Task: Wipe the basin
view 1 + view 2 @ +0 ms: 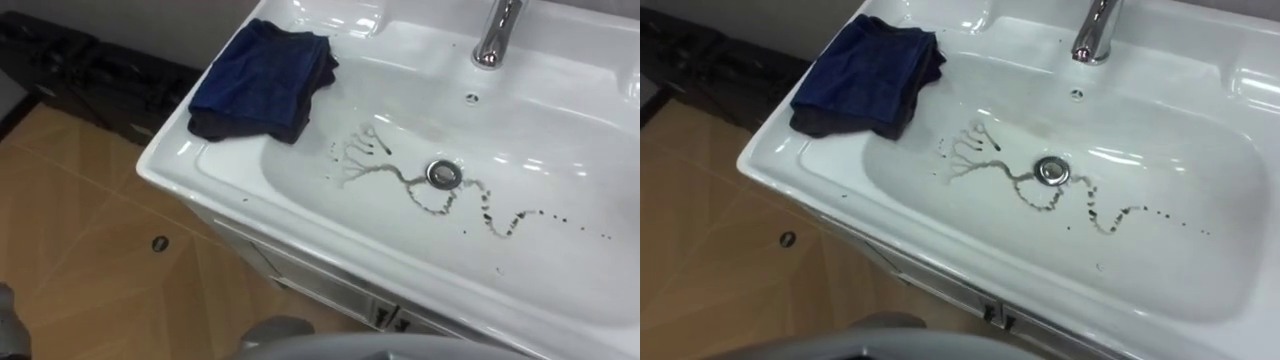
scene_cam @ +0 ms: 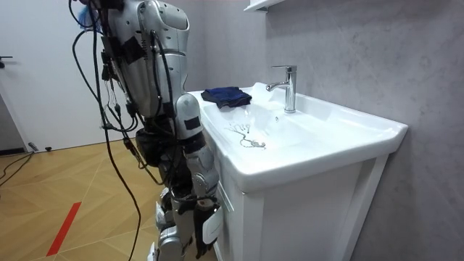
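At the basin's point(image 1: 200, 160) left corner, grab the cloth point(image 1: 262, 82) broadly — your right hand's point(image 2: 197, 190) state: open — then wipe the grime point(image 1: 440, 205) to the drain point(image 1: 444, 174).

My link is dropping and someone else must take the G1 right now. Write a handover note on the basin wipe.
Hands: the right hand hangs low by the cabinet front, and it is open. Neither hand is on the cloth or in the bowl.
Things: the folded dark blue cloth lies on the left rim of the white basin, one edge drooping into the bowl. A dark grime trail squiggles across the bowl past the drain.
Done: nothing wiped yet.
Left: pick up the cloth and wipe the trail away.
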Available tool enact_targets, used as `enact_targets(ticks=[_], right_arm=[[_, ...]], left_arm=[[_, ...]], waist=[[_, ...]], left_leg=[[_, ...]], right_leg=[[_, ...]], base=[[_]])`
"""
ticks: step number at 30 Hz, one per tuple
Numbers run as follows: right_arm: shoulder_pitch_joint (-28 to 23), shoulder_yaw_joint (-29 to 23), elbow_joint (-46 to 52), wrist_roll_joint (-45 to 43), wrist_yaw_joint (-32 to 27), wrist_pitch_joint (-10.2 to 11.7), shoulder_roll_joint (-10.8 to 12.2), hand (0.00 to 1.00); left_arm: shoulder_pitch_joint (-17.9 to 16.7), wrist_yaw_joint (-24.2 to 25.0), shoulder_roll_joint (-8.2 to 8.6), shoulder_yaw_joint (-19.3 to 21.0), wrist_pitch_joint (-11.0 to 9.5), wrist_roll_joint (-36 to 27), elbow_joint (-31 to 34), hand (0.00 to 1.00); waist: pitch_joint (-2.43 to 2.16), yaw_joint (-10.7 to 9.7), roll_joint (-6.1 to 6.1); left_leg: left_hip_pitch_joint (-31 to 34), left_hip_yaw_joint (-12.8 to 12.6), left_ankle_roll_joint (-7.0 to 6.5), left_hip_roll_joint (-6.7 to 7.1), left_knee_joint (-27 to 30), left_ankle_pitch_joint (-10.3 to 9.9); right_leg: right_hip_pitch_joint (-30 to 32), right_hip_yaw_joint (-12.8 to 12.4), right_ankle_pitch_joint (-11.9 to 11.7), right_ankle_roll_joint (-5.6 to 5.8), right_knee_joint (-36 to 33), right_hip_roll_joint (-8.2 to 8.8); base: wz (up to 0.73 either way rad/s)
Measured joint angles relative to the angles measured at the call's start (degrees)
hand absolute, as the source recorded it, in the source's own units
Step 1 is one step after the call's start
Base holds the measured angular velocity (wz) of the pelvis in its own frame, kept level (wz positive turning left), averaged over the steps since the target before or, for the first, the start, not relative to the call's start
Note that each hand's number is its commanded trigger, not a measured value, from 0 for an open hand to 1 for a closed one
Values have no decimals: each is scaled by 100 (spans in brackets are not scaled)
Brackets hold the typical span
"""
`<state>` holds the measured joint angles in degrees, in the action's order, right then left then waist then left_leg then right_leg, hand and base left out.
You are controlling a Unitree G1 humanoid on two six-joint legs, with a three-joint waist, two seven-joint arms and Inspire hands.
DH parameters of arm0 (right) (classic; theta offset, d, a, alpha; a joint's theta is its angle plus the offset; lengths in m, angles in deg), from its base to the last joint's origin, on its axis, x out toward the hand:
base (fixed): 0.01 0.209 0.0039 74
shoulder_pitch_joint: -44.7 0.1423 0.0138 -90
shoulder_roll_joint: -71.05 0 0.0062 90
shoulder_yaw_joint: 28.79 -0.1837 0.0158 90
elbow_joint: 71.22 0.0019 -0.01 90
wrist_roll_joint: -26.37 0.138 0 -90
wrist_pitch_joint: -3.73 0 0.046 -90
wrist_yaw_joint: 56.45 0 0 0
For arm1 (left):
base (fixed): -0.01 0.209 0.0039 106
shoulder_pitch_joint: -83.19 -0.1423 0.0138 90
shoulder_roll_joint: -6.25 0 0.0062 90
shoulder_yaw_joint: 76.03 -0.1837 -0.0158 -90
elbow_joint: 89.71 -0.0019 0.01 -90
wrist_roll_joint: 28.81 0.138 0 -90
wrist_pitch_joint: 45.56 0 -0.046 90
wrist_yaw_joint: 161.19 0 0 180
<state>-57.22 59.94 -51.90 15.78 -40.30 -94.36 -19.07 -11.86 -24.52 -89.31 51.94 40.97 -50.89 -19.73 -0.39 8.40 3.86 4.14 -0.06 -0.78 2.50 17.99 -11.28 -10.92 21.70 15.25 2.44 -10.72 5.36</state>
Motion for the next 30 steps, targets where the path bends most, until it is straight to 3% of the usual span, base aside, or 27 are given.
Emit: enact_targets(ticks=[4,8,13,19,24,30], right_arm=[[-103,-106,11,-97,42,137,8,0],[-184,-110,13,-96,166,177,15,0],[-270,-90,-80,-82,322,171,56,0],[-279,4,-95,-85,453,164,82,0],[-210,-2,-39,-96,597,50,95,0],[-152,1,80,-157,584,-37,130,0]], left_arm=[[243,-154,-115,14,-190,477,801,0],[252,-142,-131,-17,-223,1425,1492,0],[284,-90,-131,-93,-222,1943,2090,0],[284,173,-123,-666,-246,2247,2802,0],[270,609,-108,-1260,-227,2451,2840,0],[270,1097,205,-2132,-148,2636,2765,0]], waist=[[18,-44,54],[69,-182,126],[75,-363,118],[79,-545,20],[94,-762,-119],[99,-976,-203]], left_leg=[[-86,-90,-6,3,-38,-1],[-114,-146,-22,2,-48,-11],[-103,-175,-28,-6,-72,-16],[-128,-254,-33,-19,-64,-10],[-152,-294,-30,-75,-41,-12],[-173,-416,-4,-174,-20,-23]], right_leg=[[-8,-161,-2,-1,8,19],[-13,-207,-12,16,13,39],[6,-295,-11,16,18,38],[-3,-304,-11,16,12,39],[-12,-395,-36,-6,1,0],[22,-519,-70,-55,-10,-52]], base=[[-11],[-9],[-4],[-3],[-8],[-12]])
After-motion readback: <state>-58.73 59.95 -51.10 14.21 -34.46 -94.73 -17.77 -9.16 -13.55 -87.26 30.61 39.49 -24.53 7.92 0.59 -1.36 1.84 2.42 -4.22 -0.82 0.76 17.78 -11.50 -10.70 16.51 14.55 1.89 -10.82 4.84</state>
